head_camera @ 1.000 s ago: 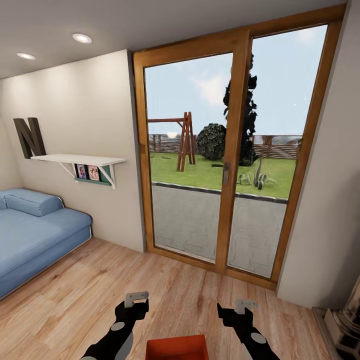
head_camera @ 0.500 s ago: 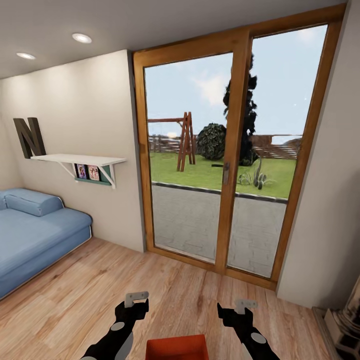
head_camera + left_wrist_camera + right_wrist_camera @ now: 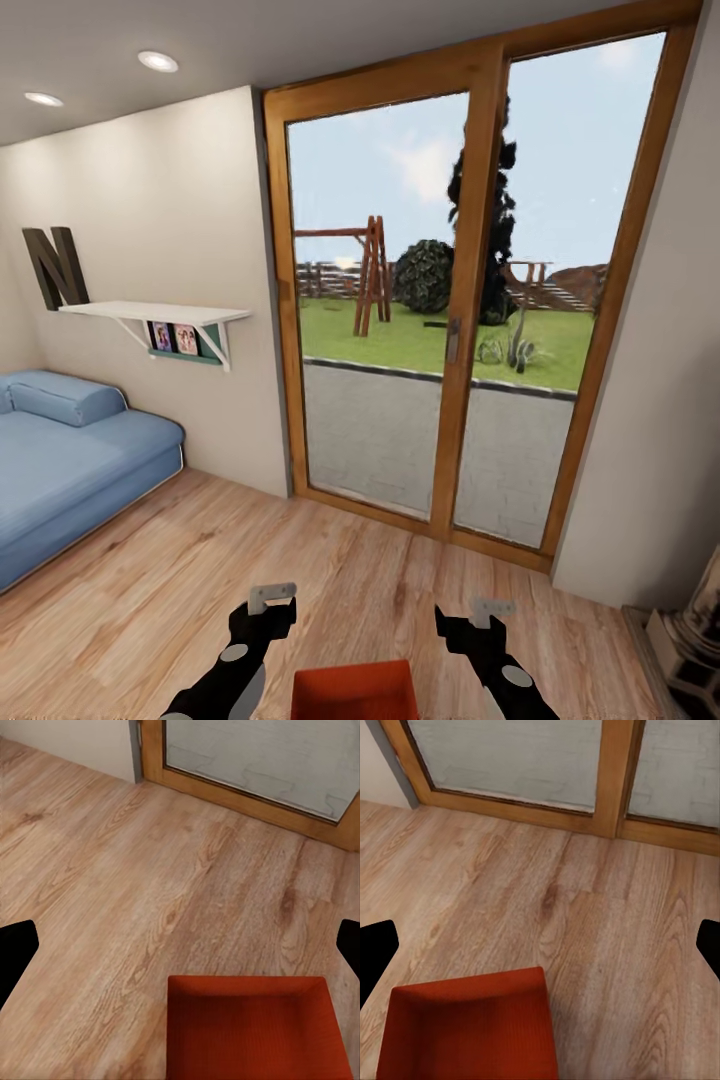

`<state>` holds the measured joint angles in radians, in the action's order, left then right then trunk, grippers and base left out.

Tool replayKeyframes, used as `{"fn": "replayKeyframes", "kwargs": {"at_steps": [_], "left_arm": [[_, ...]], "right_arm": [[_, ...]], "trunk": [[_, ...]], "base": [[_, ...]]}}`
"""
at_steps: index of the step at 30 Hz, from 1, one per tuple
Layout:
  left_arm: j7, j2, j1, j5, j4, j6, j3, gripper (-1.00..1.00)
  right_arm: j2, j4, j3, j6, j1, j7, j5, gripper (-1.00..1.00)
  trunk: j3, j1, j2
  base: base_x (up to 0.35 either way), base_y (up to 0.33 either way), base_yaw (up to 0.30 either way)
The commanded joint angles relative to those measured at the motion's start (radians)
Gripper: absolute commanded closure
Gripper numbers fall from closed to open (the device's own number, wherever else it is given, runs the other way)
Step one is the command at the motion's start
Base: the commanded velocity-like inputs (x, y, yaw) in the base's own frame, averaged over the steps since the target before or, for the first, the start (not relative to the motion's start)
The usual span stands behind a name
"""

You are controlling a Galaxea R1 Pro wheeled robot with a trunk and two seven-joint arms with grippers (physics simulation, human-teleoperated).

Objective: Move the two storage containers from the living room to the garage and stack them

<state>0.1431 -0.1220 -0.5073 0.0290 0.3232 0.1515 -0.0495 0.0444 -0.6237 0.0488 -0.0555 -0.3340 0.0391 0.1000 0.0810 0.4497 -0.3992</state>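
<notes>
I am in the living room, on its light wood plank floor [image 3: 150,590]. One orange-red open-topped storage container [image 3: 352,690] sits low in the head view, between my two arms. It also appears in the left wrist view [image 3: 255,1027] and the right wrist view [image 3: 469,1027]. My left gripper [image 3: 272,595] hangs open just left of it, with its black fingers [image 3: 15,949] spread wide and nothing between them. On the container's right, my right gripper [image 3: 492,607] is open too, fingers [image 3: 375,949] far apart. The garage is out of view.
Wood-framed glass doors [image 3: 470,300] stand straight ahead, shut, with a garden behind them. A blue sofa [image 3: 70,460] lies at the left under a white wall shelf [image 3: 150,315]. A dark metal object [image 3: 695,640] stands at the right wall.
The whole head view has shifted slightly, so the camera moved a little toward the doors. Both arms keep their places in the picture, but the container has shifted slightly up.
</notes>
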Motion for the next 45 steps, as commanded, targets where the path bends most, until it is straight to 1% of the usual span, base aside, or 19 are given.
{"fn": "replayKeyframes", "kwargs": {"at_steps": [1,26,32,35,40,45], "left_arm": [[0.0,0.0,0.0,0.003,-0.001,0.004,-0.005,-1.0],[0.004,-0.002,0.0,0.002,-0.001,0.014,-0.005,-1.0],[-0.001,-0.002,0.0,0.003,-0.007,0.014,-0.005,-1.0],[-0.002,-0.004,0.0,0.004,-0.01,0.012,-0.004,-1.0],[-0.005,-0.005,0.0,0.007,-0.026,0.009,-0.003,-1.0],[-0.005,-0.005,0.0,0.005,-0.081,0.012,-0.004,-1.0]], "right_arm": [[-0.001,0.001,0.005,-0.005,0.0,0.006,0.01,-1.0],[-0.001,0.001,0.006,-0.003,0.0,0.014,0.006,-1.0],[-0.001,0.001,0.028,-0.003,0.0,0.016,-0.003,-1.0],[-0.001,-0.001,0.031,-0.004,0.0,0.016,-0.017,-1.0],[-0.001,-0.002,0.03,-0.005,0.0,0.016,-0.055,-1.0],[-0.003,-0.009,0.03,-0.004,0.0,0.016,-0.064,-1.0]], "trunk": [[-0.002,0.0,-0.001],[-0.043,0.0,-0.001],[-0.052,0.0,-0.001],[-0.057,0.0,-0.001],[-0.065,0.0,-0.001],[-0.074,0.0,-0.001]], "base": [[0.0,0.0,0.0],[0.0,0.0,0.0],[0.0,0.0,0.0],[0.0,0.0,0.0],[0.0,0.0,0.0],[0.0,0.0,0.0]]}}
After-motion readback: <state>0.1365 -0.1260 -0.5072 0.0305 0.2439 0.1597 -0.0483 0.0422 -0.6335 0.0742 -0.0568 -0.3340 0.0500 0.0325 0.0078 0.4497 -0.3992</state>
